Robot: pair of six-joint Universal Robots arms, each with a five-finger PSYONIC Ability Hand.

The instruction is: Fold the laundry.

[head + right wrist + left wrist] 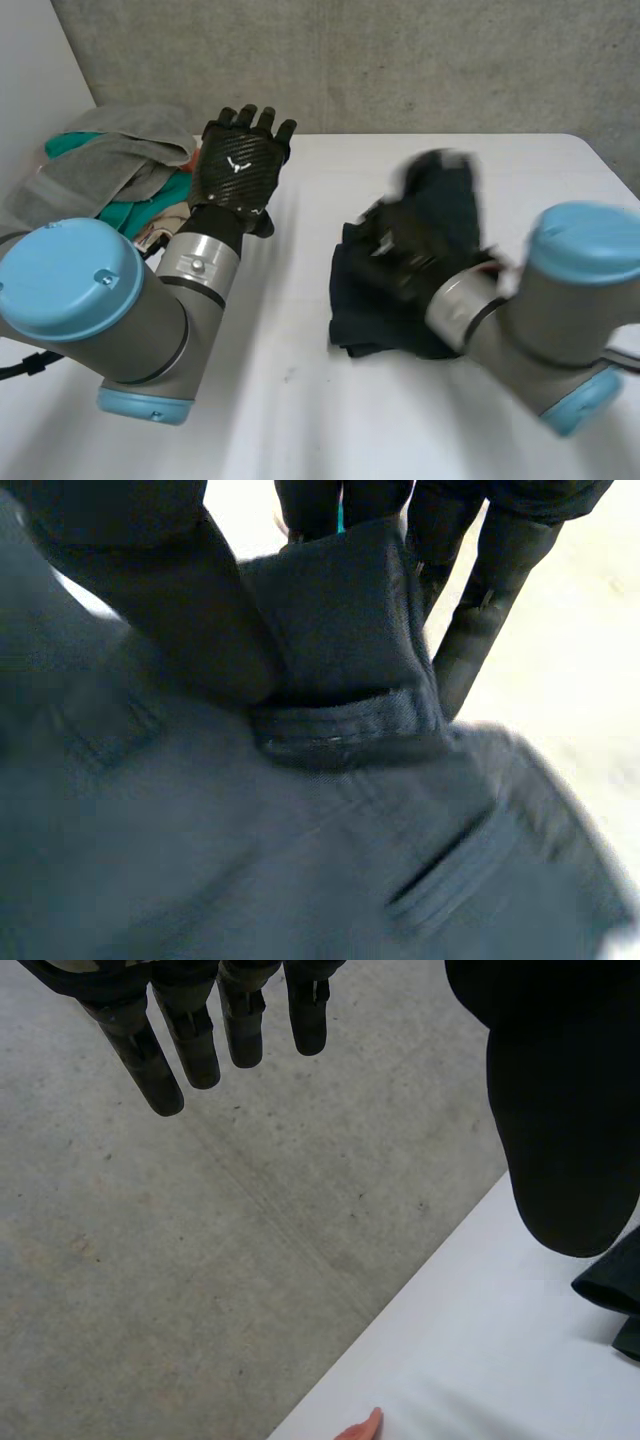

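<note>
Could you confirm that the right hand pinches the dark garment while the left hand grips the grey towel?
Not quite. The left hand grips nothing: its fingers are straight and open, as the left wrist view shows. The right hand does pinch the dark garment.

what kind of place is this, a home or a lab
Likely a robotics lab or workshop, not a home: bare concrete wall, plain white table, a laundry pile, and a dark garment pinched in the right hand.
</note>
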